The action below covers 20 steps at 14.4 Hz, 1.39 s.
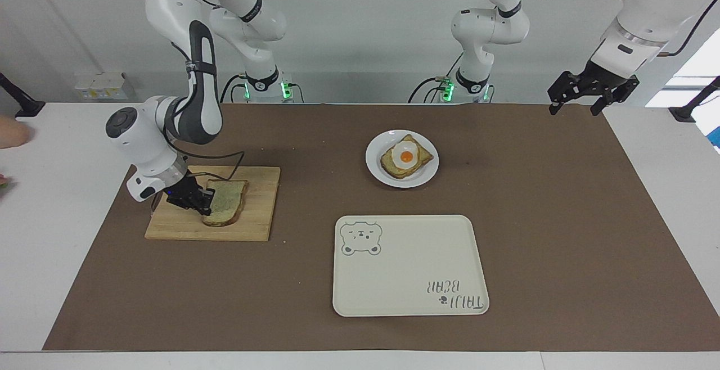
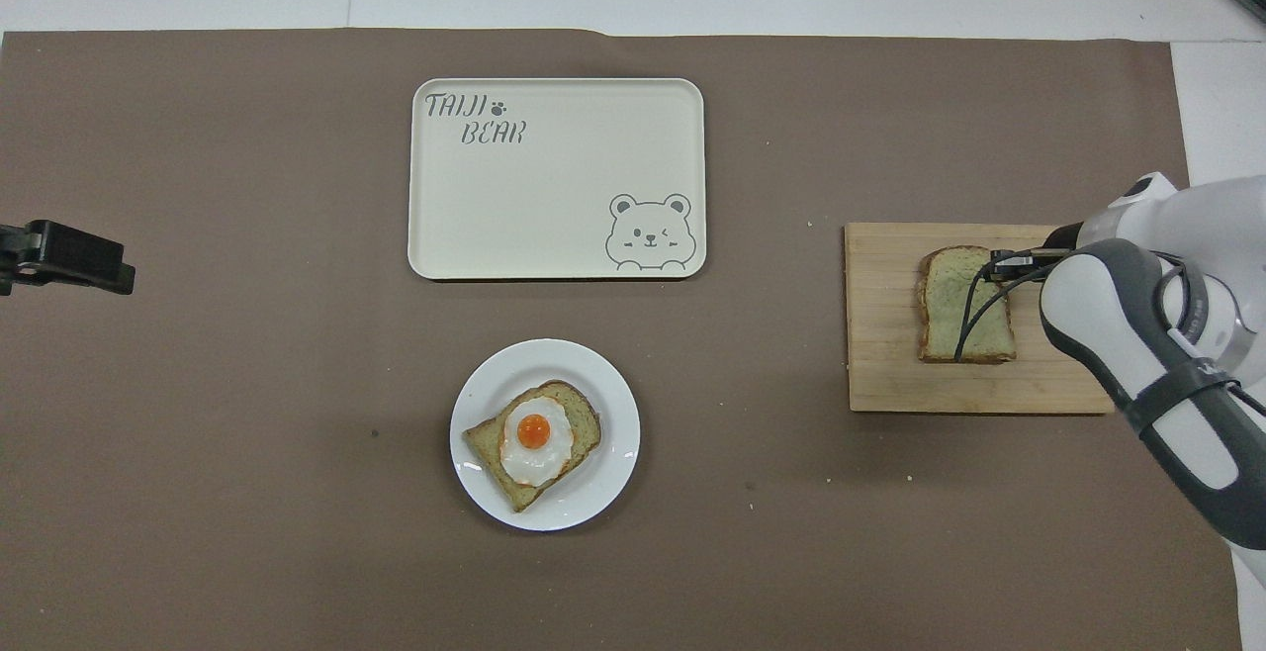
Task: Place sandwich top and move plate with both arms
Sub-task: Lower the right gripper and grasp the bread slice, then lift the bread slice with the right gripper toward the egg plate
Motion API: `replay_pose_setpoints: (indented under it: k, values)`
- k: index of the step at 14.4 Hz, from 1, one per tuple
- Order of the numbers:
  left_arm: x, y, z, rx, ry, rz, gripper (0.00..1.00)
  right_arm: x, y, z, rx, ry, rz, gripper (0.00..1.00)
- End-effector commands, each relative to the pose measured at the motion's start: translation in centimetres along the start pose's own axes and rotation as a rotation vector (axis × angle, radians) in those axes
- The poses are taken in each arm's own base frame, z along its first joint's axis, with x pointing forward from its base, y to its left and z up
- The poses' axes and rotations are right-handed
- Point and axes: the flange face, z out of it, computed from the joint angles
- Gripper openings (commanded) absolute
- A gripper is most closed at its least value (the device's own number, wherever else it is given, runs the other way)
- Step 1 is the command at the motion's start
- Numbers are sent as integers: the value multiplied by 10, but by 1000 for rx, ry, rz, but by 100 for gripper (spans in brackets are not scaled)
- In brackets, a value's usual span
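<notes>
The sandwich top [image 1: 226,202] [image 2: 961,303], a pale bread slice with a brown crust, lies on a wooden cutting board [image 1: 256,218] [image 2: 880,374] at the right arm's end of the table. My right gripper [image 1: 206,201] [image 2: 997,263] is shut on the edge of the slice, low over the board. The white plate [image 1: 376,169] [image 2: 613,473] holds a toasted slice with a fried egg [image 1: 405,157] [image 2: 534,437]. My left gripper [image 1: 585,97] [image 2: 69,255] waits open, raised over the left arm's end of the table.
A cream rectangular tray with a bear drawing [image 1: 410,266] [image 2: 554,196] lies farther from the robots than the plate. A brown mat [image 1: 562,218] covers the table. The right arm's cable drapes over the slice and board.
</notes>
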Motion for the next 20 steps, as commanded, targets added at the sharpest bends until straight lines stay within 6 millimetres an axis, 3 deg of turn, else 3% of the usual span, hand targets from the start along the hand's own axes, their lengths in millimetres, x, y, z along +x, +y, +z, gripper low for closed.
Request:
replay_pose_setpoints:
  k: [1,8,10,15,20]
  values:
    - [-7,-4,-2,2,-4,4,100,8,-14,-22,32,14,-11,0]
    - [-7,-4,-2,2,-3,4,100,19,-49,-94,152,-81,-29,0]
    - [-8,-4,-3,1,-3,4,100,17,-65,-93,192,-115,-45,0]
    - [-7,-4,-2,2,-4,4,100,10,-130,-89,252,-164,-81,0]
    - [-7,-4,-2,2,-4,4,100,-9,-226,-80,234,-223,-61,0]
